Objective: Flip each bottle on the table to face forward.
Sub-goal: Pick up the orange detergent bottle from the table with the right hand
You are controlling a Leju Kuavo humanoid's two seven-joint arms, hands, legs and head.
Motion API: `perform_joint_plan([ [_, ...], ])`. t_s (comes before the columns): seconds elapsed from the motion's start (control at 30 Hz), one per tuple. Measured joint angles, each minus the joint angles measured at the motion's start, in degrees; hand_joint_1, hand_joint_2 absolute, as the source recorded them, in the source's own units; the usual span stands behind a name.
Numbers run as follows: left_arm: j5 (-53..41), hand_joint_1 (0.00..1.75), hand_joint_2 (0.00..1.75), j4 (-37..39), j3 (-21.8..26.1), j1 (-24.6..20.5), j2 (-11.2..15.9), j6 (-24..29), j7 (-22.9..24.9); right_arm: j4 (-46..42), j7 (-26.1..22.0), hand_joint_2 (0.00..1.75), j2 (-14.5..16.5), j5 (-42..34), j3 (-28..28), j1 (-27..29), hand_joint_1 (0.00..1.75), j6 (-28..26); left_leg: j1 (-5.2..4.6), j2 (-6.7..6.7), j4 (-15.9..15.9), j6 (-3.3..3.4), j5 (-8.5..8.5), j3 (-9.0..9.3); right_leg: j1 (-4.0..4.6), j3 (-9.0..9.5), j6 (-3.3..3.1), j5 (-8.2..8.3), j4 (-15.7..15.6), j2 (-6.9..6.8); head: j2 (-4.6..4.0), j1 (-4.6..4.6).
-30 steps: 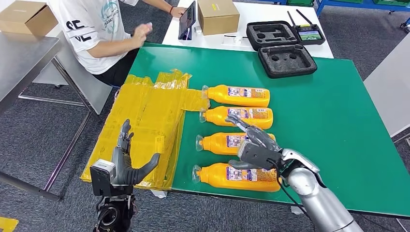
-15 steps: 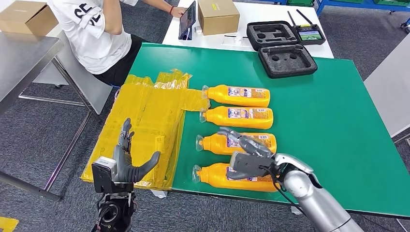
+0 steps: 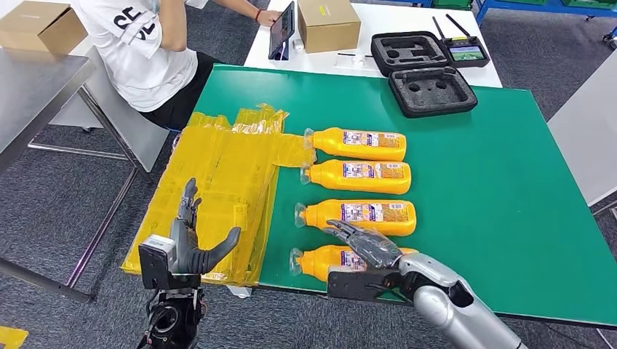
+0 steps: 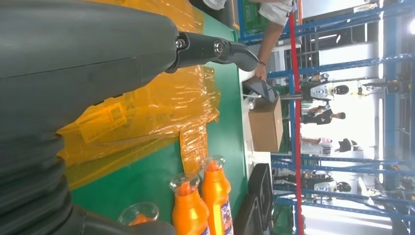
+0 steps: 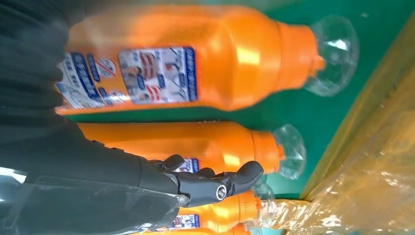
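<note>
Four orange bottles lie on their sides in a column at the middle of the green table (image 3: 509, 182), caps pointing toward the frame's left. The nearest bottle (image 3: 320, 262) sits low in the frame, close to the table's front edge; above it lie the second bottle (image 3: 360, 216), third bottle (image 3: 360, 176) and farthest bottle (image 3: 356, 144), each just apart from the next. The right robot hand (image 3: 364, 251) hovers over the nearest bottle at lower centre, fingers spread and gripping nothing. The left robot hand (image 3: 190, 243) hangs at lower left, high above the yellow plastic sheets, fingers apart and empty. Yellow plastic sheets (image 3: 218, 189) cover the table's left edge, touching the farthest bottle's cap. To the right of the bottles the green surface lies bare. At upper centre rest black foam cases (image 3: 429, 91); a seated person (image 3: 145, 51) occupies the upper left.
</note>
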Motion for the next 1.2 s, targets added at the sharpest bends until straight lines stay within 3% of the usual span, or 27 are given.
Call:
perform_joint_plan([
  [0.23, 0.34, 0.0, 1.75, 0.01, 0.02, 0.25, 0.08, 0.57, -0.14, -2.25, 2.67, 1.75, -0.33, 6.9, 0.11, 2.8, 0.0, -4.09, 0.0, 0.0, 0.0, 0.0, 0.0, 0.0, 0.0, -0.01, 0.0, 0.0, 0.0, 0.0, 0.0, -0.01],
  [1.2, 0.32, 0.0, 1.75, 0.5, -0.02, -0.96, -0.1, -1.06, 1.66, -7.98, 6.72, 1.75, -0.49, 11.11, -6.71, 13.13, 0.0, -5.58, 0.0, 0.03, 0.0, 0.0, -0.01, 0.0, 0.0, -0.03, -0.01, 0.0, 0.0, 0.01, -0.01, 0.0],
])
